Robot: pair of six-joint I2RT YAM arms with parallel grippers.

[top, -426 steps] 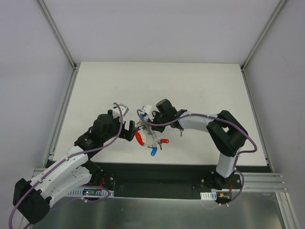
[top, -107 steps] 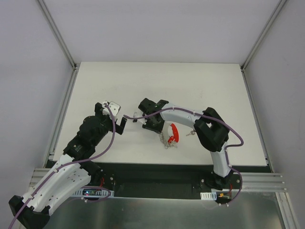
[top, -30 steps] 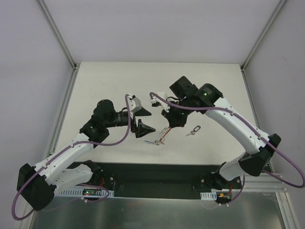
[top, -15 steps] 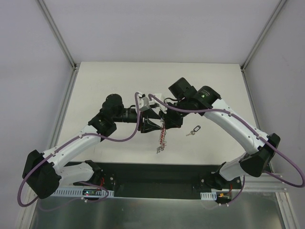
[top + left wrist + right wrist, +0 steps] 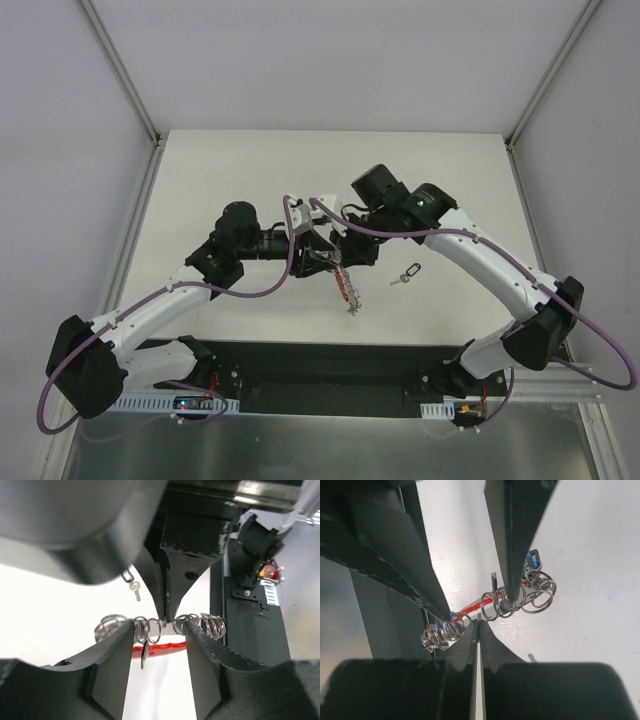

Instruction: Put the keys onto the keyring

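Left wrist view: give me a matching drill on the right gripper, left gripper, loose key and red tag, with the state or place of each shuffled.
Things:
1. right gripper
2. left gripper
3. loose key
4. red tag

States:
A. lies on the table, apart from the keyring
B. jaws apart, one finger on each side of the pinch point
C. shows just below the keyring's chain in this view
D. shut on the keyring's chain

Pairs: 1-D, 2-B, 3-A, 4-C
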